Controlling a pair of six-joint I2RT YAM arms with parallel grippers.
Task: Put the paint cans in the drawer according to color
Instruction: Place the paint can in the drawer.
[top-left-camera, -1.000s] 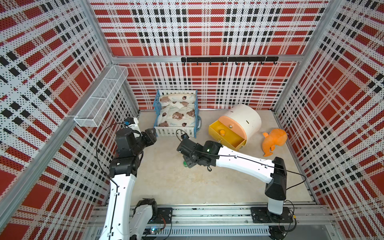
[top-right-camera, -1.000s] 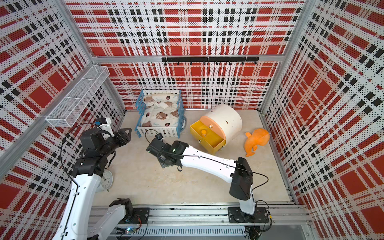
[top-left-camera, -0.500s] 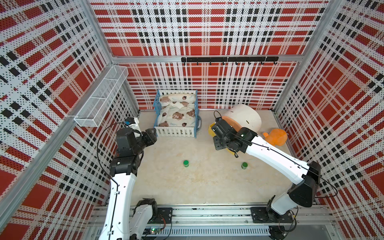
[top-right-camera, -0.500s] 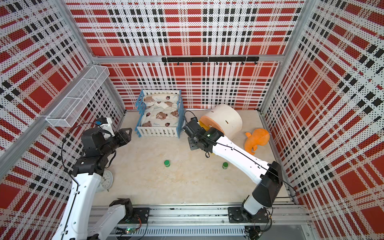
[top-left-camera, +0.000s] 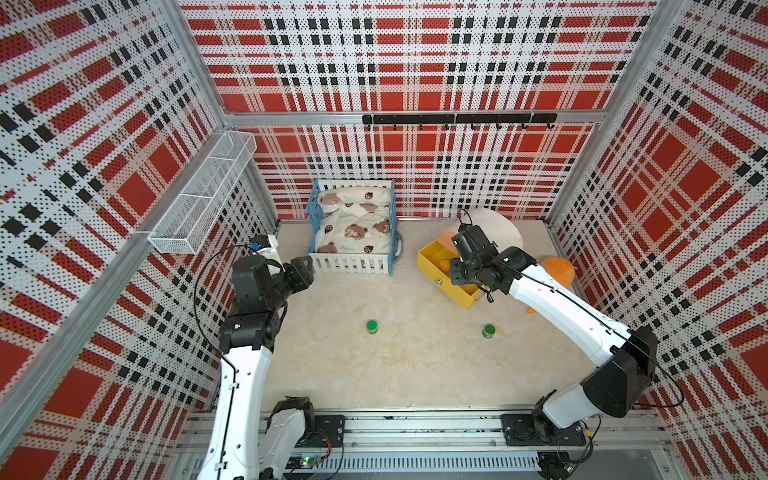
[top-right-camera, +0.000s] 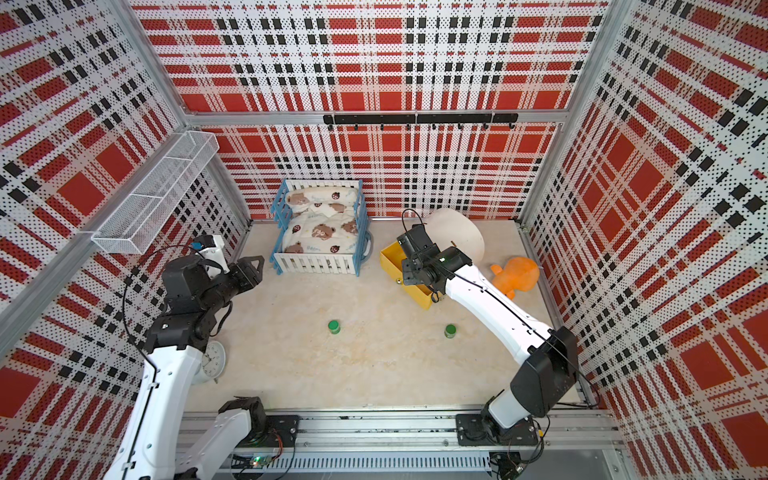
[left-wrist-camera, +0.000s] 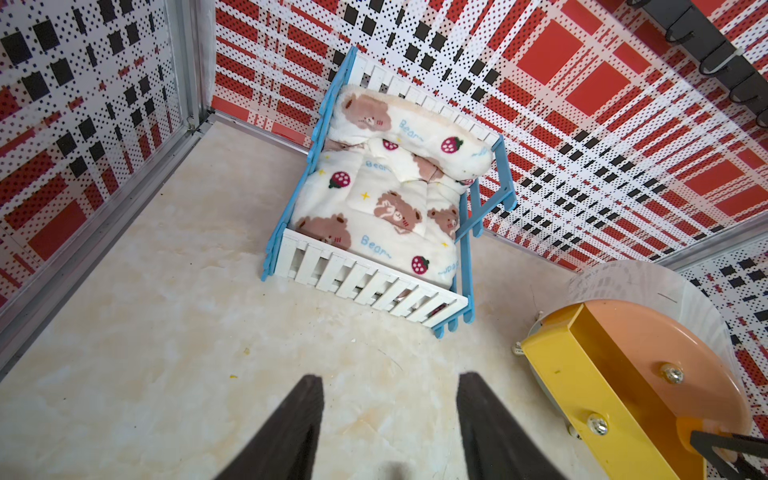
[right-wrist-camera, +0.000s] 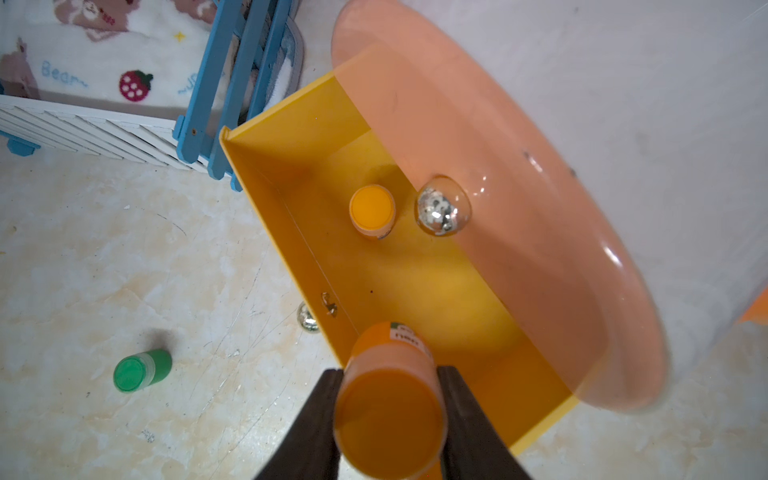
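The right gripper (right-wrist-camera: 390, 374) pinches an orange can (right-wrist-camera: 388, 411) above the drawer (right-wrist-camera: 291, 133), where a second orange can (right-wrist-camera: 372, 210) already sits (like with like, presumably). A green can (top-left-camera: 372, 326) and a second green can (top-left-camera: 488, 331) wait on the floor (top-left-camera: 415, 374). The left gripper (left-wrist-camera: 390, 378) hangs half-open, empty, aside.

Left arm (top-left-camera: 239, 386): raised steeply, folded at elbow, forearm reaching forward, wrist roughly level. Left tool (left-wrist-camera: 390, 382): parted, empty, held off the surface below. Right arm (top-left-camera: 557, 307): stretched forward and inward, elbow high, wrist pitched downward. Right tool (right-wrist-camera: 388, 374): closed on orange paint can (right-wrist-camera: 388, 415), clamped across its body between both fingers (right-wrist-camera: 316, 419), pointed downward.
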